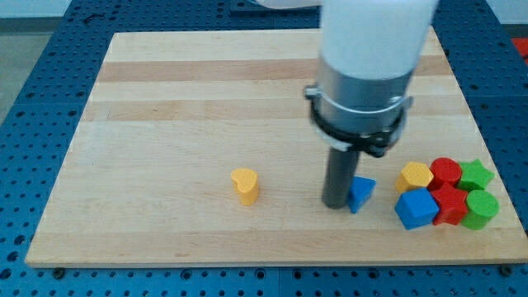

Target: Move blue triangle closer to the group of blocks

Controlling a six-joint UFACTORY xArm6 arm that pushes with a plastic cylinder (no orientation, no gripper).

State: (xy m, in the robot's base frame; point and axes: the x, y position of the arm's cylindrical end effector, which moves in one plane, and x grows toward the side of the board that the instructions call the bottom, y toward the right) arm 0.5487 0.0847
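A pale wooden board [165,99] with lengthwise grain strips carries eight small blocks, and the blue triangle [360,194] near its lower edge serves as the landmark. My tip [336,204] rests on the board touching the triangle's left side, and a yellow heart [245,185] lies alone well to the triangle's left. Just to the triangle's right sits a tight cluster: a yellow hexagon [415,176] and a blue cube [416,208] nearest, then a red cylinder [445,172] and another red block [450,203], with a green star [475,174] and a green cylinder [481,208] farthest right.
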